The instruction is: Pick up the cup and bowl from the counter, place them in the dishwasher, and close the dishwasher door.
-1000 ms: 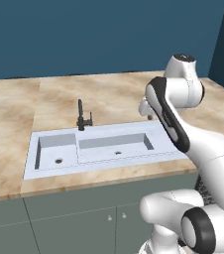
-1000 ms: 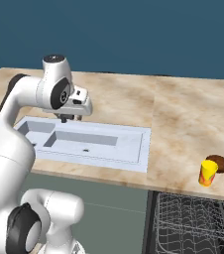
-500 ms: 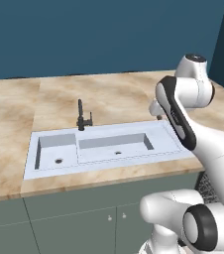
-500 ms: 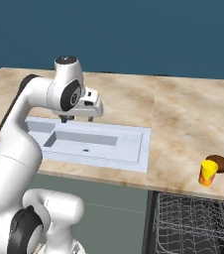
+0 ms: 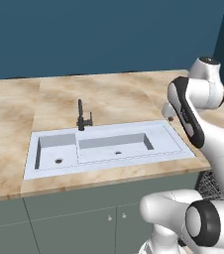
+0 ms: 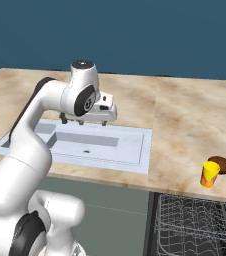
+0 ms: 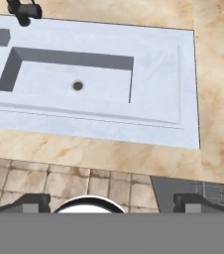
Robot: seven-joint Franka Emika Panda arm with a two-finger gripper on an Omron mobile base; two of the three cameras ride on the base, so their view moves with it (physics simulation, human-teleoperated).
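Note:
The small orange-yellow cup (image 6: 209, 174) stands on the counter (image 6: 185, 120) near its front right edge. The brown bowl (image 6: 221, 164) sits just behind it, touching or nearly so. My gripper (image 6: 83, 121) hangs open and empty above the sink, far to the left of both. In the hand view my gripper (image 7: 113, 202) looks down on the sink's right end, with fingertips (image 7: 32, 201) set wide apart. Below the counter's front edge is the dishwasher, its dark wire rack (image 6: 195, 225) open, also seen as the rack (image 7: 218, 191). The dishwasher door is out of view.
A white double-basin sink (image 5: 109, 149) with a black tap (image 5: 82, 116) is set into the counter. Grey-green cupboard doors (image 5: 74, 223) run below it. A dark blue wall (image 6: 135, 35) backs the counter. Bare counter lies between the sink (image 6: 135, 150) and the cup.
The arm has swung to the right, carrying the hand from the sink's left part to over its right part. The jaws have stayed wide open.

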